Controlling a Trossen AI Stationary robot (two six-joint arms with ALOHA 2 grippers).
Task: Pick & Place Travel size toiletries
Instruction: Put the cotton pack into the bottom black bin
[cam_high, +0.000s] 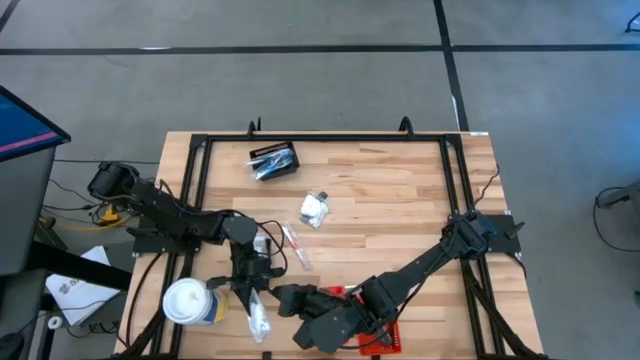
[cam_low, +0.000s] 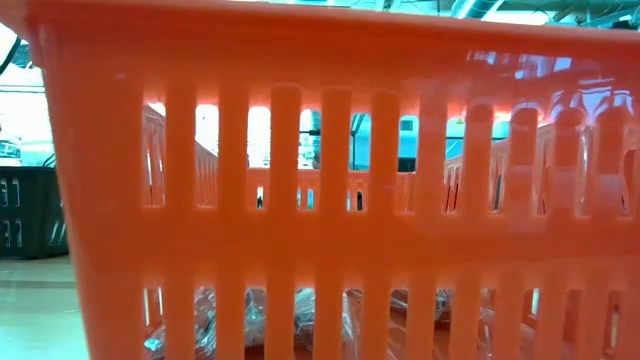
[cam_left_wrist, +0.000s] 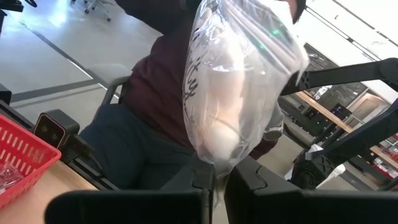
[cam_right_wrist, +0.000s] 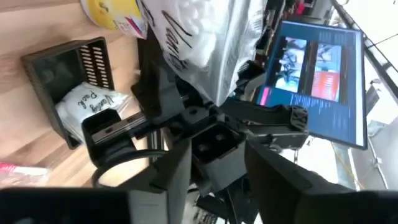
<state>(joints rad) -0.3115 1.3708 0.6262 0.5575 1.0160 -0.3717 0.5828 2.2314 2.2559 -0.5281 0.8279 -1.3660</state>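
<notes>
Left gripper (cam_left_wrist: 221, 180), lower left of the high view, clenched on a clear-wrapped white packet (cam_left_wrist: 239, 87), held upright, likely for handover. Right gripper (cam_right_wrist: 217, 165), lower centre, released, facing it.

Packet in black basket (cam_right_wrist: 93, 102), left of frame: handwritten-style "Vanity Pack"
Clear bag (cam_right_wrist: 199, 37), top centre: script lettering, only partly legible, starting "Van"

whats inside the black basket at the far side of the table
In the black basket, a few slim dark sticks and a silvery packet show from above. Anything beneath them is covered, and the basket's floor cannot be seen.
</notes>
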